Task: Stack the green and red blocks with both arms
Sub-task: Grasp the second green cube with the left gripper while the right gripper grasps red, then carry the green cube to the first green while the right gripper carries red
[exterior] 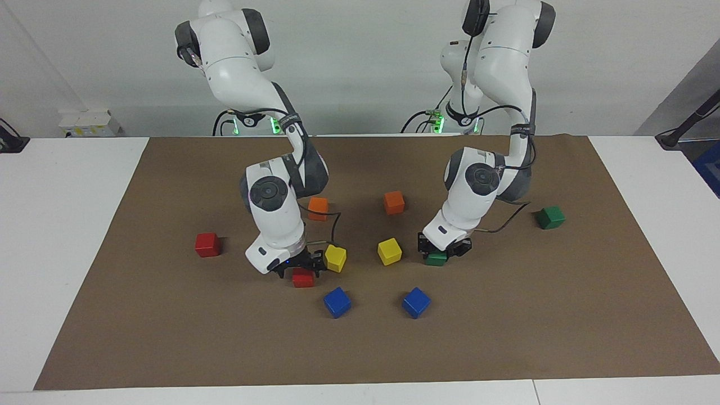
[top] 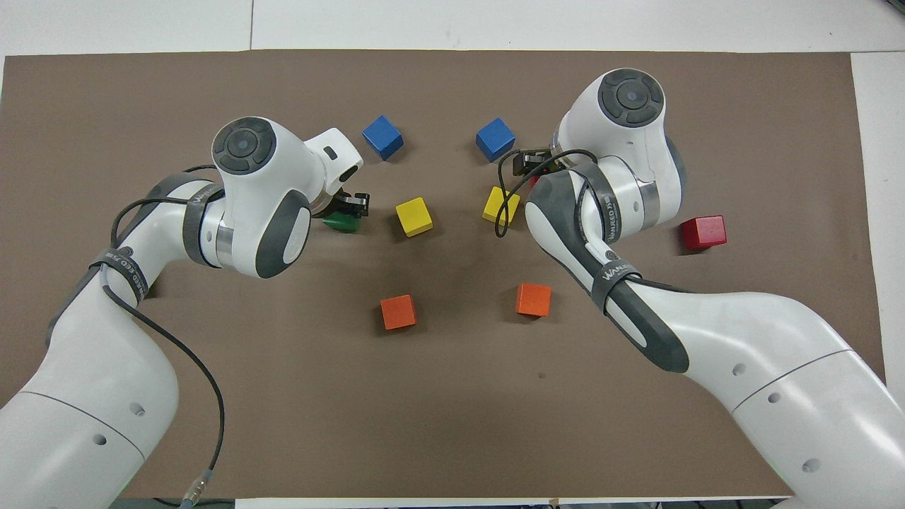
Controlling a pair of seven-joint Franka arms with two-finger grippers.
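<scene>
My left gripper (exterior: 444, 250) is down on the brown mat and shut on a green block (exterior: 436, 260), whose edge shows under the hand in the overhead view (top: 341, 225). A second green block (exterior: 550, 217) lies toward the left arm's end of the table. The right gripper (exterior: 298, 268) is open and low over a red block (exterior: 304, 279), with its fingers on either side of the block. In the overhead view the right arm hides nearly all of that block. Another red block (exterior: 207, 244) sits toward the right arm's end (top: 703, 232).
Two yellow blocks (exterior: 336, 258) (exterior: 389, 251) lie between the grippers. Two blue blocks (exterior: 337, 302) (exterior: 416, 302) lie farther from the robots, and two orange blocks (exterior: 318, 208) (exterior: 394, 202) lie nearer to them. The brown mat (exterior: 562, 315) covers the white table.
</scene>
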